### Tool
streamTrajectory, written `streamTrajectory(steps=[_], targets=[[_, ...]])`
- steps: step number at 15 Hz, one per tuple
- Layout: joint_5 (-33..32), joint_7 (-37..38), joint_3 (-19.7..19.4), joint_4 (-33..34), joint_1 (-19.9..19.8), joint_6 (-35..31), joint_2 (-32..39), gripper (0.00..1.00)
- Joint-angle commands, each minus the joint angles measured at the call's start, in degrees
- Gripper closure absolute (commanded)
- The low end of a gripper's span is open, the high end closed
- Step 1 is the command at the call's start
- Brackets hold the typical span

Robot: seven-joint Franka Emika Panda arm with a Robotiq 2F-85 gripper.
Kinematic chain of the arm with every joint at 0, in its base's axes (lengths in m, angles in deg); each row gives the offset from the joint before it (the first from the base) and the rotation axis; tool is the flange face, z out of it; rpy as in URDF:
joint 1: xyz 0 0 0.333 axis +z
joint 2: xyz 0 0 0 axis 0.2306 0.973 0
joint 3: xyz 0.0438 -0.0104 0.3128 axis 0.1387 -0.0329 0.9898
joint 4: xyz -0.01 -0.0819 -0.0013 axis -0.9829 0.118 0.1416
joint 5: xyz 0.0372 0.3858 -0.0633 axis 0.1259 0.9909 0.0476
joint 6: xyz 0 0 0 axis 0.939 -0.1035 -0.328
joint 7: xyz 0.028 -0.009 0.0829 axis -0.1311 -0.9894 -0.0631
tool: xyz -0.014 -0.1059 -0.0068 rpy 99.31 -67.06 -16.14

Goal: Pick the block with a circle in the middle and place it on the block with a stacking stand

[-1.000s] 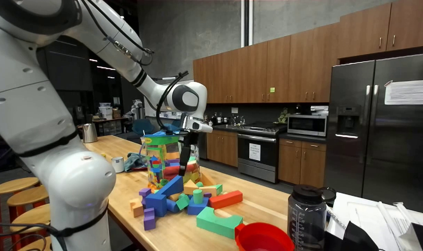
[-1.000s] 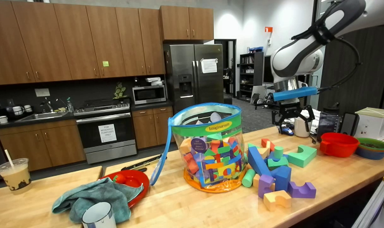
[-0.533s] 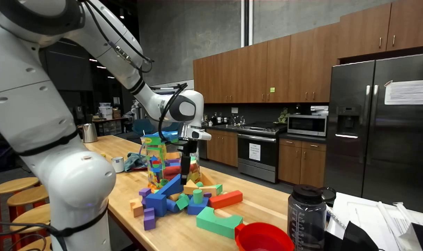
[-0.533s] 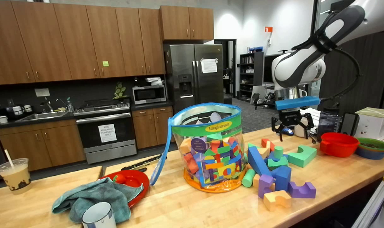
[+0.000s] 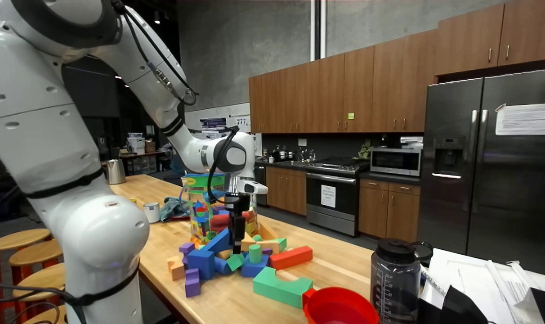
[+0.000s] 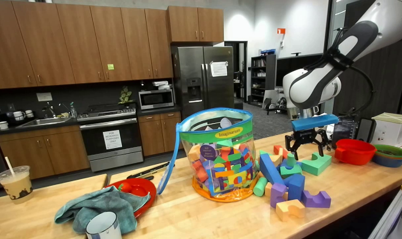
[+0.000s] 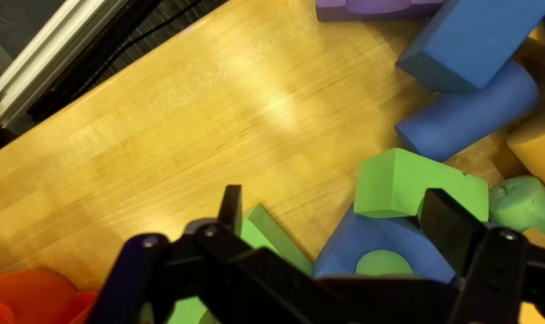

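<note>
Many loose blocks (image 6: 295, 186) between bag (image 6: 201, 146) and red cup (image 6: 354, 152)

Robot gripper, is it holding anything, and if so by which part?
Nothing is held: the gripper stands open, its fingers apart in the wrist view with nothing clamped between them.

Brown cabinets (image 5: 331, 96) hang on the grey wall (image 5: 254, 45) above a stove (image 5: 343, 198) and dark refrigerator (image 5: 497, 171).

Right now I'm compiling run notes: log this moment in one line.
gripper: open, near green cylinder | green cylinder: upright, on or in blue block | grasp: none
</note>
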State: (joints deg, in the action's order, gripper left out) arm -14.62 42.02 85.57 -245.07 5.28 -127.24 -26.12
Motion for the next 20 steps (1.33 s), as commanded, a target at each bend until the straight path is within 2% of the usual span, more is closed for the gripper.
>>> streamTrajectory(steps=[1, 6, 14, 20], targets=[[-1.0, -0.9, 0.2, -0.9, 0.2, -4.4, 1.2, 0.00], [-1.9, -0.8, 0.9, -2.4, 0.5, -9.6, 2.9, 0.00], [-2.2, -0.3, 1.4, -2.1, 1.6, -14.0, 6.0, 0.00], [-1.4, -1.4, 1.1, -2.1, 2.3, -13.7, 6.8, 0.00]])
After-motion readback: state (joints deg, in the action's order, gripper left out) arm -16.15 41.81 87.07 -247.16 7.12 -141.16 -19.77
